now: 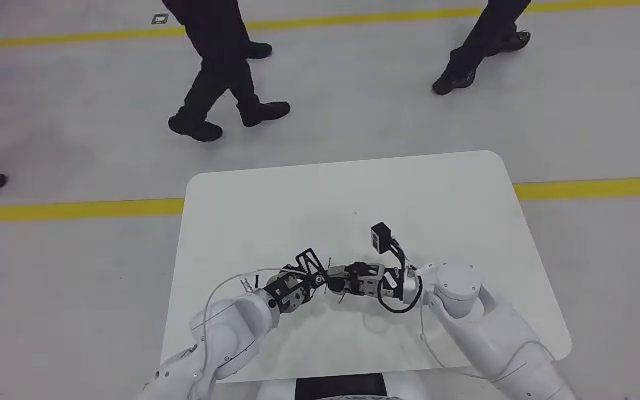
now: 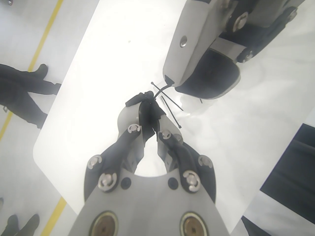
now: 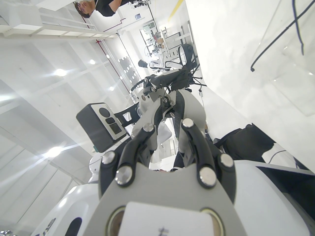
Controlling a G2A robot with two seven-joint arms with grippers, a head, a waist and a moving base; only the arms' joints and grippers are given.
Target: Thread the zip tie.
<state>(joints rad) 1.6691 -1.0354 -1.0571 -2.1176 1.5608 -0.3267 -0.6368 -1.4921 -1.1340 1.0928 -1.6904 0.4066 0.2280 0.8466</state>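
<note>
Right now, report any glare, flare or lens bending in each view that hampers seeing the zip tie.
Left wrist view: glare whitens the table, yet the dark zip tie stands out; table edges bow. Right wrist view: ceiling lights flare in streaks, straight lines curve. Top view: even light, no glare on the table.

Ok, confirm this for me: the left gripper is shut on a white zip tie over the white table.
Wrong colour: the zip tie is black, as the left wrist view shows. The left gripper is shut on it over the white table.
</note>
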